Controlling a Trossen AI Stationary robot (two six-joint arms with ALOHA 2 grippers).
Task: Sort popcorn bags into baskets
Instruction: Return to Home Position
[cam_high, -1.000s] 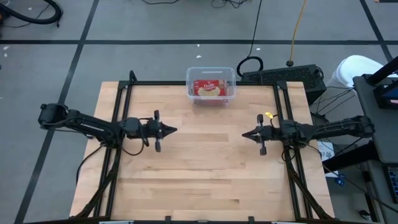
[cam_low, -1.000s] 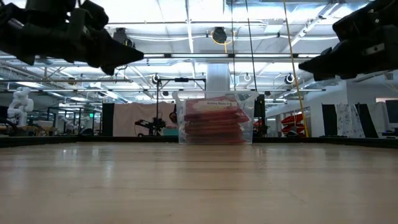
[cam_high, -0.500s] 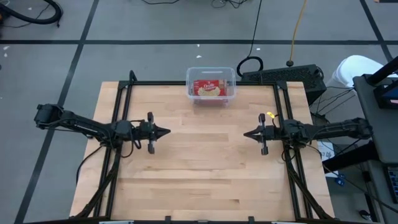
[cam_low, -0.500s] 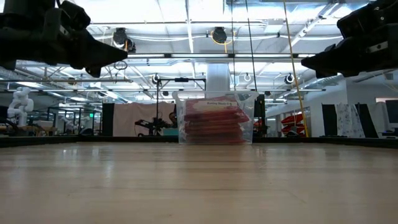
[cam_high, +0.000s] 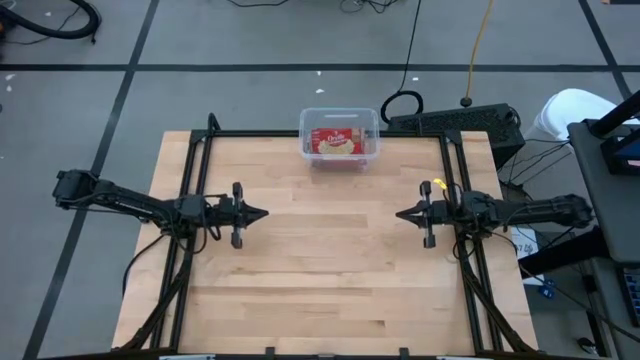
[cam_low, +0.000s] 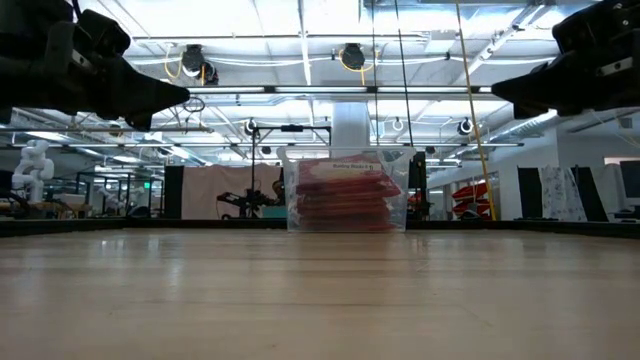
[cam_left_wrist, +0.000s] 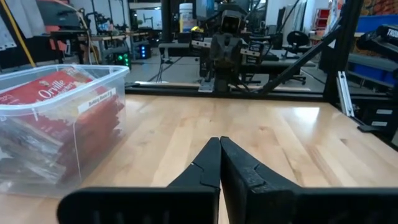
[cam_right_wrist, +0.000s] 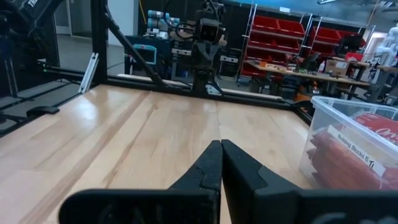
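A clear plastic tub (cam_high: 340, 138) stands at the table's far edge, filled with a stack of red and yellow popcorn bags (cam_high: 339, 142); it also shows in the low view, tub (cam_low: 346, 190), and in both wrist views, tub (cam_left_wrist: 59, 118) and tub (cam_right_wrist: 354, 149). My left gripper (cam_high: 266, 212) hovers shut over the table's left part, pointing right. My right gripper (cam_high: 397, 214) hovers shut over the right part, pointing left. Both are held above the wood and hold nothing.
The wooden table top (cam_high: 320, 270) lies bare between and in front of the arms. Black frame rails (cam_high: 200, 160) run along the left, right and far edges. A dark keyboard-like box (cam_high: 455, 122) and cables lie beyond the far right corner.
Both arms have drawn back from the table's middle: the left gripper toward the left edge, the right gripper a little toward the right edge. Both stayed shut and level. The tub and its bags have not moved.
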